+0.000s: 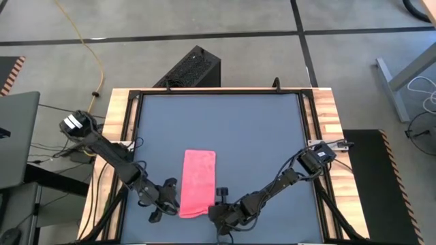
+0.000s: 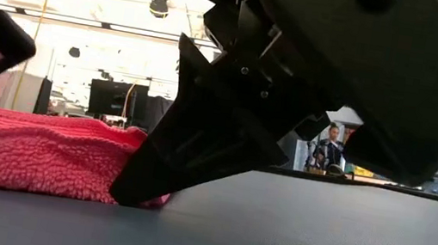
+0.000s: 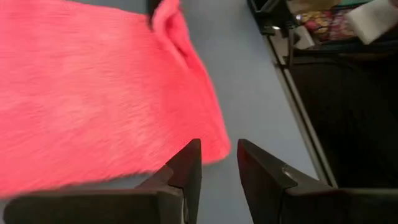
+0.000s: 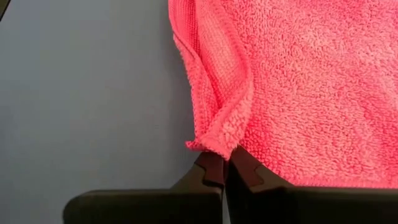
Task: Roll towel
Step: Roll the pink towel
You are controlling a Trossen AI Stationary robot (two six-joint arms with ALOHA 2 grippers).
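The pink towel (image 1: 197, 182) lies flat on the dark grey table (image 1: 259, 129) as a narrow strip running from near to far. My right gripper (image 4: 225, 163) is shut on its near right corner. In the low view, that gripper's fingertip (image 2: 132, 190) comes down to the table beside the towel (image 2: 23, 150). My left gripper (image 3: 219, 171) stands open by the towel's near left corner (image 3: 214, 146), its fingers apart with the corner showing between their tips and bare table below it. In the high view it sits just left of the towel (image 1: 167, 196). My right gripper pinches the towel's near right corner (image 4: 214, 144) between its two fingertips. The fingers slant down at it from the table's near right. The pinched edge stands up in a small ridge (image 4: 205, 93), while the rest of the towel lies flat on the table.
Bare table stretches beyond the towel toward the far edge and to the right. Wooden rails (image 1: 323, 116) frame the table. A black box (image 1: 194, 68) stands behind the far edge. A person (image 2: 331, 144) shows far off in the room.
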